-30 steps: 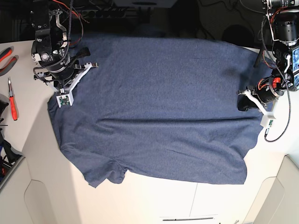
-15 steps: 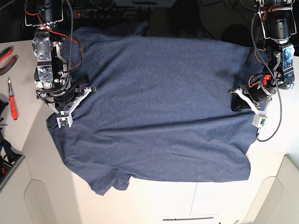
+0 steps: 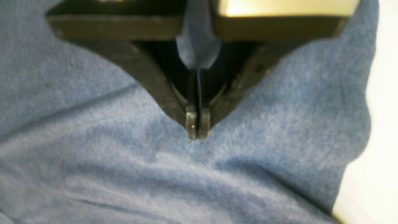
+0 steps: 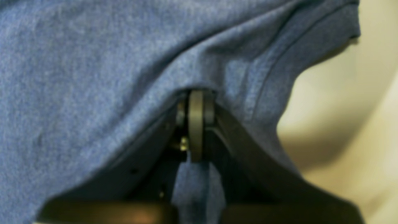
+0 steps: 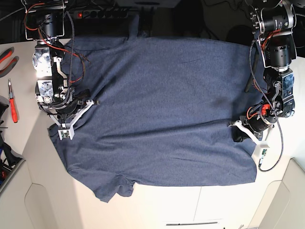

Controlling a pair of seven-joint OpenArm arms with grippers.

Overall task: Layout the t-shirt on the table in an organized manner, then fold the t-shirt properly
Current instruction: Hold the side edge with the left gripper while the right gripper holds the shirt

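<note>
lying flat across the table (image 5: 157,205), the t-shirt (image 5: 162,109) covered most of it, one sleeve pointing toward the near edge. the left gripper (image 3: 196,130) was shut on nothing above the cloth near the shirt's side edge. the right gripper (image 4: 196,102) was clenched on fabric at the opposite edge, near a stitched hem. red-handled tools (image 5: 12,102) lay beside that arm.

even overhead light is brightening the pale surface (image 5: 162,205) in the base view, the far edge staying dark. both wrist views are blurring; the shirt (image 4: 93,62) is casting soft shadows.
</note>
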